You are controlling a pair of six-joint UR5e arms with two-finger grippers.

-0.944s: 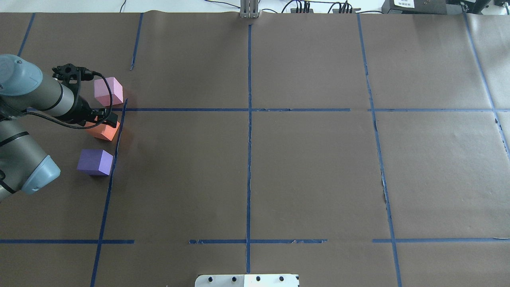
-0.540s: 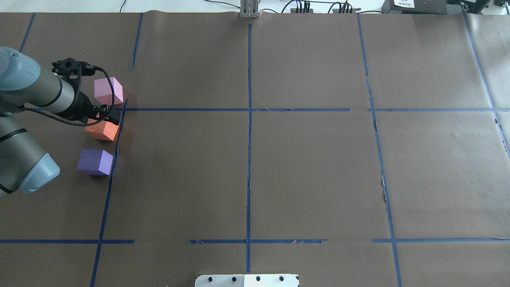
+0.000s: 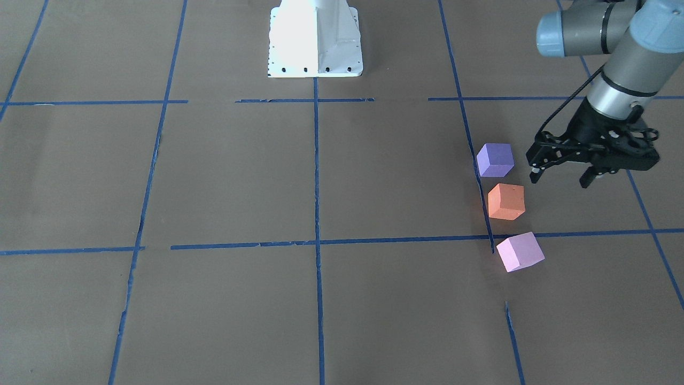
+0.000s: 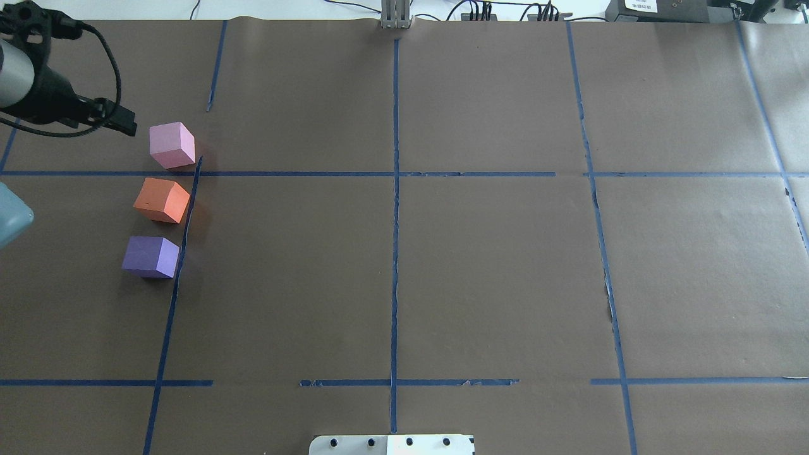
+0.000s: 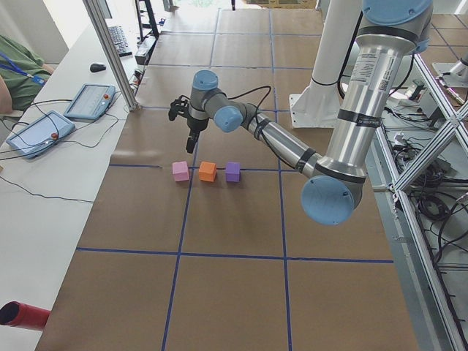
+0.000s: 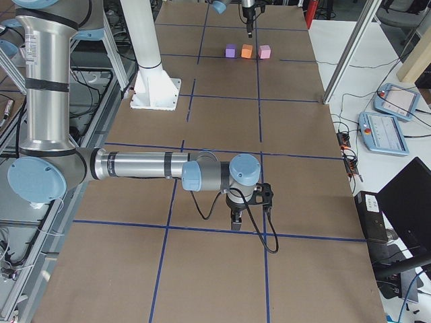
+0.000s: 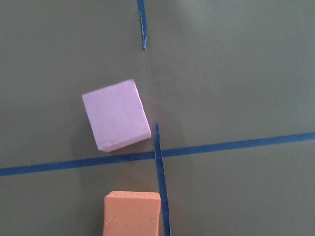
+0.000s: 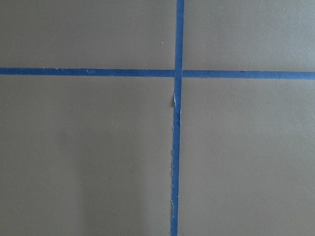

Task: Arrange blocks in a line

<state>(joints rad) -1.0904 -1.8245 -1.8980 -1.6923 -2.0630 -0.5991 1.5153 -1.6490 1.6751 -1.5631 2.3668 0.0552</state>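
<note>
Overhead exterior: three blocks sit in a row at the robot's left end of the table, pink block [image 4: 172, 145] farthest from the robot, orange block [image 4: 162, 200] in the middle, purple block [image 4: 152, 256] nearest. Small gaps between them, none touching. All three lie just left of a lengthwise blue tape line [image 4: 180, 253]; a crosswise tape line [image 4: 284, 174] passes between pink and orange. Left gripper [image 3: 561, 175] hangs above the table, off to the outer side of the row, apart from every block; fingers spread wide, nothing between them. Left wrist view looks down on the pink block at centre, with the orange block's top cut off at the bottom edge. Right gripper [image 6: 236, 221] shows only in the exterior right view, well apart from the row, low over a tape crossing; can't tell how its fingers stand. Brown paper cover [image 4: 505, 272] runs wide from the row toward the robot's right.
</note>
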